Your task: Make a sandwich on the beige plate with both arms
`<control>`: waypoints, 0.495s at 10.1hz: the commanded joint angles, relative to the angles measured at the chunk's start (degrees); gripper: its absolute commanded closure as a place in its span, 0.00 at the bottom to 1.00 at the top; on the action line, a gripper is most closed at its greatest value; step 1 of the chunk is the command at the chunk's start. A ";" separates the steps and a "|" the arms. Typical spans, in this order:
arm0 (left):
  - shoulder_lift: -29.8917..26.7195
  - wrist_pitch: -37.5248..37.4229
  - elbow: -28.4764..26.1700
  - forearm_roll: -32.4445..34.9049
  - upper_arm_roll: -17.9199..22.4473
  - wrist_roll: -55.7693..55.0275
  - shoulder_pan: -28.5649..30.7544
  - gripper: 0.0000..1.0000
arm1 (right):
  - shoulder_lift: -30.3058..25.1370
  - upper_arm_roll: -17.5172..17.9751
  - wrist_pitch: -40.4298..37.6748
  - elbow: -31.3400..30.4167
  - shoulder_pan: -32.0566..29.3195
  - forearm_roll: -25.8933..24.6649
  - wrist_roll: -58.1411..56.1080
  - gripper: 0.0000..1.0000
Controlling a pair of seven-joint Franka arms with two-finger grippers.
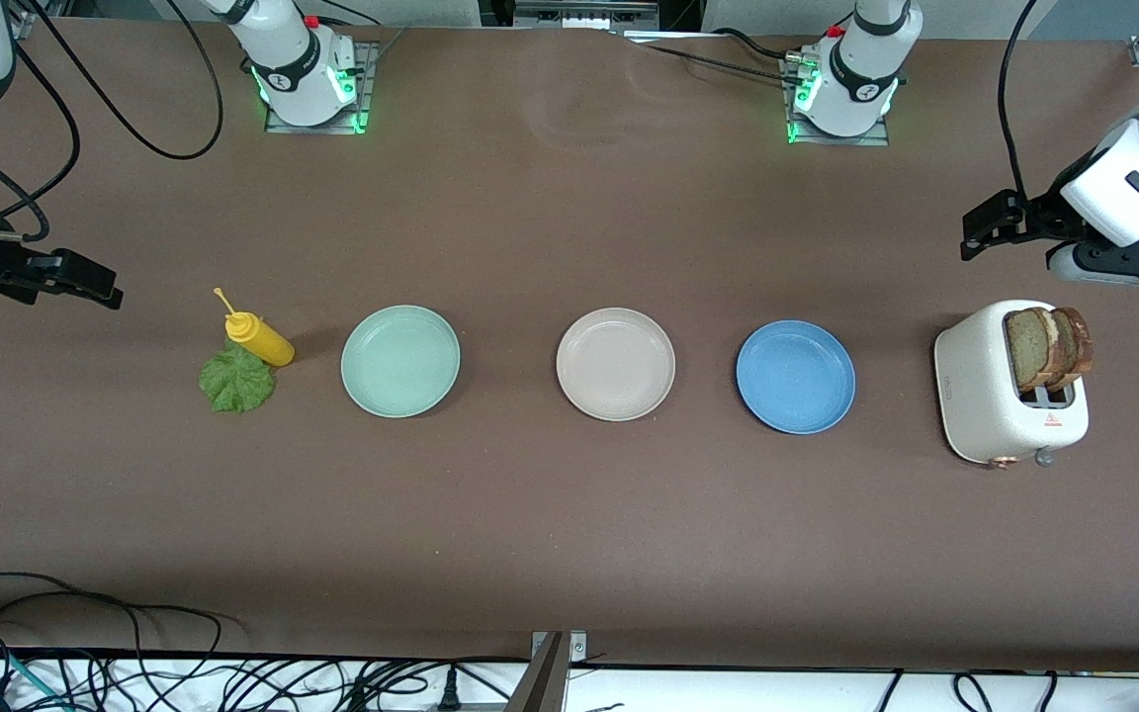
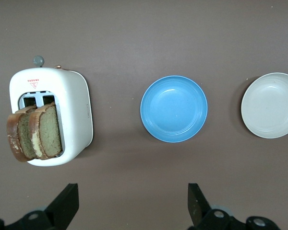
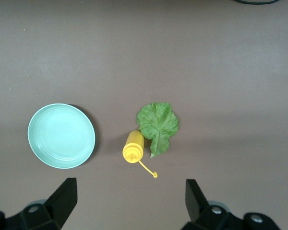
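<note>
The beige plate (image 1: 615,363) lies empty in the middle of the table, between a mint green plate (image 1: 400,360) and a blue plate (image 1: 795,376); it also shows in the left wrist view (image 2: 271,105). Two bread slices (image 1: 1049,346) (image 2: 36,132) stand up out of a white toaster (image 1: 985,396). A green lettuce leaf (image 1: 236,379) (image 3: 157,124) lies flat at the right arm's end. My left gripper (image 1: 975,232) (image 2: 133,191) is open and empty, in the air by the toaster. My right gripper (image 1: 100,282) (image 3: 131,189) is open and empty, in the air near the lettuce.
A yellow squeeze bottle (image 1: 258,339) (image 3: 133,146) stands upright, touching the lettuce. The mint plate (image 3: 61,135) and blue plate (image 2: 174,109) are empty. The toaster (image 2: 74,110) stands at the left arm's end. Cables hang along the table edge nearest the front camera.
</note>
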 commanded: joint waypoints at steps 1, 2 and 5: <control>-0.01 -0.85 0.53 -1.08 0.19 1.27 0.10 0.00 | -0.38 -0.05 -1.07 0.48 -0.51 0.42 -0.39 0.00; -0.01 -0.85 0.53 -0.99 0.19 1.36 0.10 0.00 | -0.38 -0.05 -1.42 0.74 -0.60 0.42 -0.30 0.00; -0.01 -0.93 0.53 -1.08 0.28 1.27 0.10 0.00 | -0.38 -0.05 -1.43 0.75 -0.60 0.42 -0.48 0.00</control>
